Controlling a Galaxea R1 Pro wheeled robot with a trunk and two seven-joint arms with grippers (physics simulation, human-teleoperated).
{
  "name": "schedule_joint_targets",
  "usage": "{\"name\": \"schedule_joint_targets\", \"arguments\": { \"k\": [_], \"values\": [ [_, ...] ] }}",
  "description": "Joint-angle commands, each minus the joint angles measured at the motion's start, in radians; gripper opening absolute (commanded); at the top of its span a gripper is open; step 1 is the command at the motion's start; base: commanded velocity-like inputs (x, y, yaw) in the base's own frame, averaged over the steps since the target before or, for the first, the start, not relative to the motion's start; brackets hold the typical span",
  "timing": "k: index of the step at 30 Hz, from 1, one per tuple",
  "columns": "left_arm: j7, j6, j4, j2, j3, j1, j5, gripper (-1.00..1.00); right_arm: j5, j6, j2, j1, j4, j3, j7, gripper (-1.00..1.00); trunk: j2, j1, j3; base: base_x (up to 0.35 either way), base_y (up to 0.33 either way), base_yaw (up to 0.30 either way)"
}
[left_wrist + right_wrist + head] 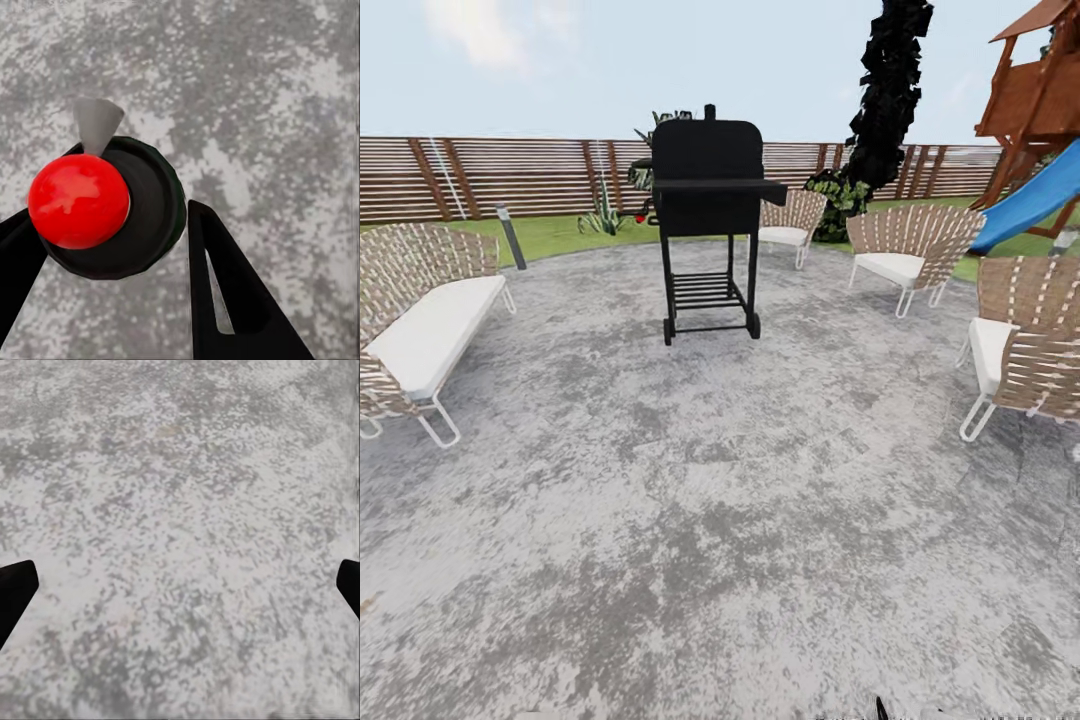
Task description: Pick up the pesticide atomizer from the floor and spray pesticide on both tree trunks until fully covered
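Two dark fingers of the left gripper [112,247] close around the pesticide atomizer [112,206], its red cap facing the wrist camera, so it looks carried for spraying. Only the right gripper [180,585] fingertips show, at the frame edges, spread wide and empty. Beyond, mottled grey paving [720,520] fills the lower head view, a black grill [707,215] upper centre, the slatted fence [510,175] behind.

Patio floor [710,520]: mottled grey w/ whitish blotches. Grill [706,215]: all black. Chairs [905,245]: tan woven strips, white cushions & legs. Fence [510,175]: brown horiz. slats. Slide [1030,205]: blue, reddish-brown frame. Conifer [888,90]: black. Atomizer [112,206]: dark body, glossy red ball, grey nozzle. Fingers [232,292]: black.
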Motion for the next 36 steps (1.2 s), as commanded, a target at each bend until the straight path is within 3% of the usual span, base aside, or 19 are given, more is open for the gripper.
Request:
{"name": "schedule_joint_targets", "arguments": {
  "k": [1, 36],
  "values": [
    [0.001, -0.003, 0.0, 0.0, 0.003, 0.0, -0.003, -1.0, 0.0, -0.003, 0.0, -0.001, 0.001, -0.001, 0.001, 1.0, 0.0, 0.0, 0.0, 0.0, 0.0, -0.247],
    [0.001, -0.003, -0.001, -0.005, 0.002, 0.0, -0.005, -1.0, 0.0, -0.003, 0.001, -0.001, 0.001, -0.001, 0.001, 1.0, 0.0, 0.0, 0.003, -0.025, 0.018, -0.297]
  ]
}}
